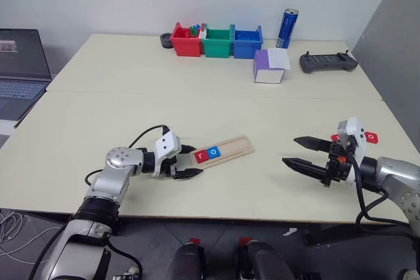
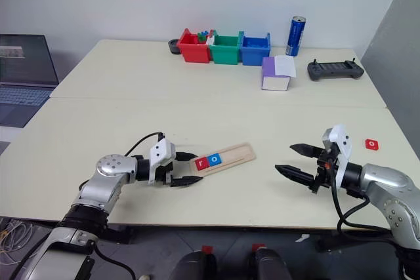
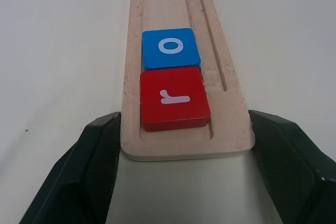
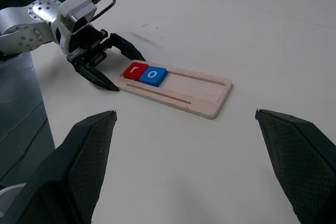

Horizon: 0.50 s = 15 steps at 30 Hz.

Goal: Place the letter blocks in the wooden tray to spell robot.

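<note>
- The wooden tray (image 1: 223, 149) lies flat on the table (image 1: 197, 96), near the front edge and a bit left of the middle.
- Two letter blocks sit in the tray at its left end. The red "r" block (image 1: 200, 156) is right at that end, and the blue "o" block (image 1: 214, 153) touches it on the side away from the end.
- The rest of the tray is bare wood.
- The left claw (image 1: 188, 162) is at the tray's left end. Its two black fingers are apart, one on each side of the end of the tray, right up against its corners. They squeeze it.
- The right claw (image 1: 299, 152) hangs over the table near the front right corner, well apart from the tray. Its fingers are spread wide and hold nothing.
- Another red block (image 2: 372, 143) with a white "o" lies near the right edge of the table, just behind the right claw.
- Along the back edge stand a red bin (image 1: 186, 39), a green bin (image 1: 218, 41) and a blue bin (image 1: 247, 42) in a row, touching each other.
- A blue can (image 1: 287, 28) stands upright to the right of the bins.
- A small purple and white box (image 1: 269, 67) sits in front of the can, and a dark game-style controller (image 1: 328, 62) lies near the back right corner.
- A laptop (image 1: 21, 70) is off the left edge of the table.
</note>
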Available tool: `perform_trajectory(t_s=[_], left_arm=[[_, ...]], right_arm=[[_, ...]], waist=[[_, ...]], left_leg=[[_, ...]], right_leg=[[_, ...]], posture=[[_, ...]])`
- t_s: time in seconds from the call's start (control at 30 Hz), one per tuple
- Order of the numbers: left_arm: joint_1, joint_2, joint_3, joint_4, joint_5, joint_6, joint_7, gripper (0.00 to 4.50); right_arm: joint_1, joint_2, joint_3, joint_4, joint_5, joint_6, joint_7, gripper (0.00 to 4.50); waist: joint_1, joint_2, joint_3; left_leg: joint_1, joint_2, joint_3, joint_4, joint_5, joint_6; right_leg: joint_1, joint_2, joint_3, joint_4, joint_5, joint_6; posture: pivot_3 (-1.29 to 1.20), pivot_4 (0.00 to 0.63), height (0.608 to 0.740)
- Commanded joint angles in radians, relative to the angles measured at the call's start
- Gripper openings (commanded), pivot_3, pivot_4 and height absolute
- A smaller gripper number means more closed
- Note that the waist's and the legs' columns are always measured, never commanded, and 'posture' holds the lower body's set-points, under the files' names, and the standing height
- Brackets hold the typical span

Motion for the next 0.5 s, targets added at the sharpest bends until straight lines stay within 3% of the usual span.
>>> perform_trajectory(t_s=[0.03,0.17,0.33,0.5], left_arm=[[-0.008,-0.028,-0.051,-0.010,-0.031,-0.018,-0.126,3.40],[-0.070,-0.051,-0.090,0.069,0.009,-0.075,-0.188,3.40],[-0.183,-0.108,-0.128,0.221,0.064,-0.170,-0.214,3.40],[-0.261,-0.179,-0.145,0.339,0.100,-0.243,-0.225,3.40]], right_arm=[[0.028,-0.026,-0.049,-0.060,0.005,-0.024,0.009,4.50],[0.082,-0.053,-0.069,-0.109,0.016,-0.011,0.021,4.50],[0.206,-0.152,-0.027,-0.148,-0.084,-0.022,0.046,4.50],[0.295,-0.138,-0.078,-0.178,-0.091,-0.068,0.052,4.50]], waist=[[0.000,0.000,0.000],[0.007,0.000,0.000],[0.018,-0.001,0.000],[0.017,-0.002,0.000]], left_leg=[[0.000,0.000,0.000,0.000,0.000,0.000],[-0.001,-0.001,-0.001,0.000,0.000,0.000],[-0.002,-0.002,-0.002,0.001,0.000,0.001],[-0.004,-0.002,-0.004,0.001,-0.001,0.001]], right_leg=[[0.000,0.000,0.000,0.000,0.000,0.000],[0.000,-0.001,-0.001,-0.001,0.000,0.000],[0.000,-0.001,-0.003,-0.001,0.000,0.000],[0.000,-0.001,-0.005,-0.003,0.000,0.000]], posture=[[0.00,0.150,0.740],[0.00,0.150,0.740],[0.00,0.150,0.740],[0.00,0.150,0.740]])
